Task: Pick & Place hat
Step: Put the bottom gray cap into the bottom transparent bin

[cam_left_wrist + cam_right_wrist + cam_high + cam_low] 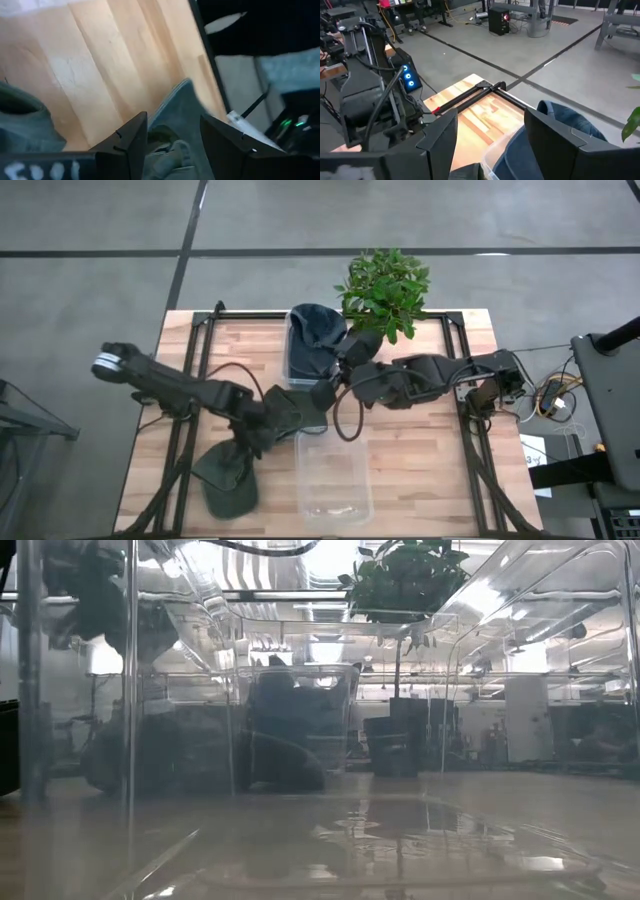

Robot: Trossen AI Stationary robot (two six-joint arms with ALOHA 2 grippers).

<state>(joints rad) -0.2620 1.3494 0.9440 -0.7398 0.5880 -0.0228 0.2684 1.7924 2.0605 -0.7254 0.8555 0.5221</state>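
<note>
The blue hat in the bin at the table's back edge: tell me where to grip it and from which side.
Grip the raised crown of the blue hat, coming from above. It bulges over the rim of the clear bin, whose walls block any sideways approach. The right gripper hovers open beside that bin, closest to it.

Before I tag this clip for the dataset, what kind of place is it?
Likely a robotics lab or workshop: a wooden work table on bare concrete floor, and equipment racks with cables across the room.

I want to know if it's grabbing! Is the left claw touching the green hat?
Not touching yet. In the left wrist view, the green hat's fabric lies beyond the left gripper's open fingers, not against them.
</note>
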